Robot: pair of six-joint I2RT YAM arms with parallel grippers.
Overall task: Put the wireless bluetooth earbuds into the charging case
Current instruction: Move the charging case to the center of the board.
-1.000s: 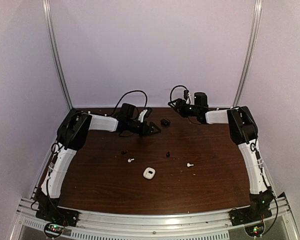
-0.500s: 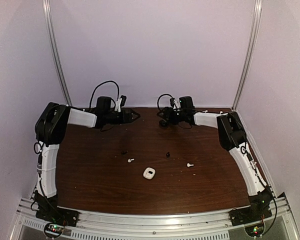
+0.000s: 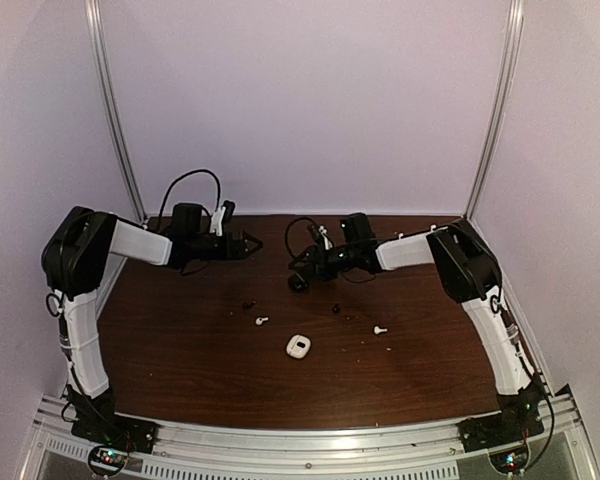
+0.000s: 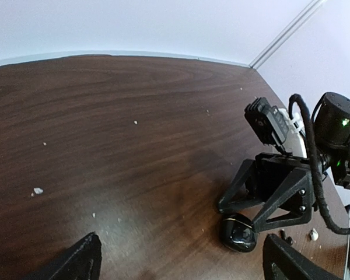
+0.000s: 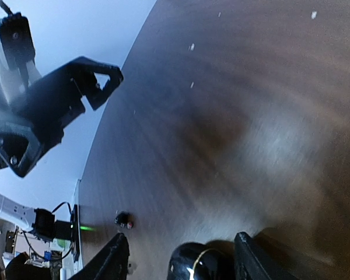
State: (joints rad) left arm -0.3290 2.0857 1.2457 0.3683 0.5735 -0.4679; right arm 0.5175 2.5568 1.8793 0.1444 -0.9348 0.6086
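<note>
Seemingly to drag it toward the earbuds (image 3: 261,321), the right gripper (image 5: 181,254) brackets the black charging case (image 4: 239,232), fingers spread; the left gripper (image 3: 248,243) hangs splayed, empty.

Scattered loose and apart on the brown table (image 3: 180,370): the left white earbud (image 3: 261,321), short-stemmed, just nearer than the left black earbud (image 3: 248,303); the right black earbud (image 3: 337,309) near centre; the right white earbud (image 3: 380,329) just nearer than it, to the right. Nearest of all, flat between the two white buds, a small white charging case (image 3: 299,346) with a dark mark on top. Farther back, a glossy, rounded black charging case (image 3: 299,282), lid state unclear.
</note>
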